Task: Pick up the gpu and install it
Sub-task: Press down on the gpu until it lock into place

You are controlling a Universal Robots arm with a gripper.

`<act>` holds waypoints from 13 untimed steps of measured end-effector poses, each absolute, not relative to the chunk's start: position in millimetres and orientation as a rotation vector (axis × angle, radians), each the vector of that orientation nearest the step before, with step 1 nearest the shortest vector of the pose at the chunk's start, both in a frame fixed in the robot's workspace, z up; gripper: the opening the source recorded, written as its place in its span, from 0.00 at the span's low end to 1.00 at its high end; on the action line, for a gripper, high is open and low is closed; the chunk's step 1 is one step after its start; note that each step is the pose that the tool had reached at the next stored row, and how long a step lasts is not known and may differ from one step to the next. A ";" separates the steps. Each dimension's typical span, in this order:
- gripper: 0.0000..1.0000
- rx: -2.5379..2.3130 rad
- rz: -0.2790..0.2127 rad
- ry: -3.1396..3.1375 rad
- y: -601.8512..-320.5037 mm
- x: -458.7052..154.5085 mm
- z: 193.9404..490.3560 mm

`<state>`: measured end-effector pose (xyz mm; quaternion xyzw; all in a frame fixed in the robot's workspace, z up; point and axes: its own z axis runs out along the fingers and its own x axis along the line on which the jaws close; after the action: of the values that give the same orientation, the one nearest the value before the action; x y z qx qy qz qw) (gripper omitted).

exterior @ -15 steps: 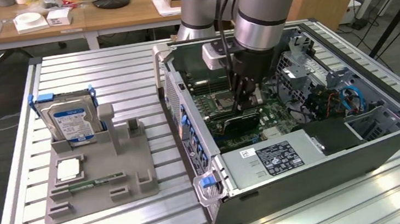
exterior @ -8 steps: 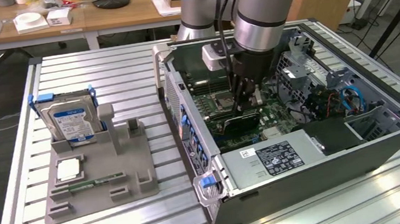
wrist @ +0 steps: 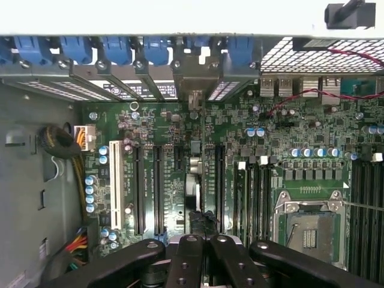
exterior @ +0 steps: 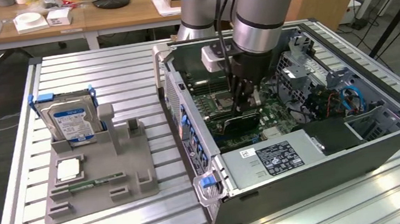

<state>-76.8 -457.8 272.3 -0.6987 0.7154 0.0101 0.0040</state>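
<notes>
Closest to me in the exterior view is the near corner of the open computer case (exterior: 216,198), with the labelled power supply (exterior: 278,157) lying flat just behind it. Deeper in, the arm reaches straight down into the case. Its gripper (exterior: 243,106) is pinched narrow on the top edge of the gpu (exterior: 239,122), a dark card standing on edge directly under the fingers and low over the motherboard (exterior: 208,86). Well apart, on the exterior view's left, a grey holder (exterior: 95,171) carries the hard drive (exterior: 72,119), a processor chip (exterior: 68,170) and a memory stick (exterior: 93,183). Coloured cables (exterior: 345,98) bunch on the far side of the case.

In the wrist view the black fingers (wrist: 186,258) sit nearest the lens, the gripper (wrist: 198,241) clamped on the gpu (wrist: 194,180), seen edge-on. Its long axis runs from the fingers toward the case's rear wall, the bracket end under the blue clips (wrist: 156,48). It lies parallel to and between the black expansion slots (wrist: 159,186). The white slot (wrist: 115,186) and processor socket (wrist: 309,228) flank it, neither seeming to block it.
</notes>
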 end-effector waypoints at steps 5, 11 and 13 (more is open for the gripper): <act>0.13 -2.189 0.031 2.241 -457.2 -76.8 263.2; 0.13 -2.187 0.033 2.240 -456.6 -76.7 264.2; 0.13 -2.189 0.031 2.242 -457.1 -77.3 273.1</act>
<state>-77.3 -457.1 273.1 -0.6985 0.7155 0.0099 0.0042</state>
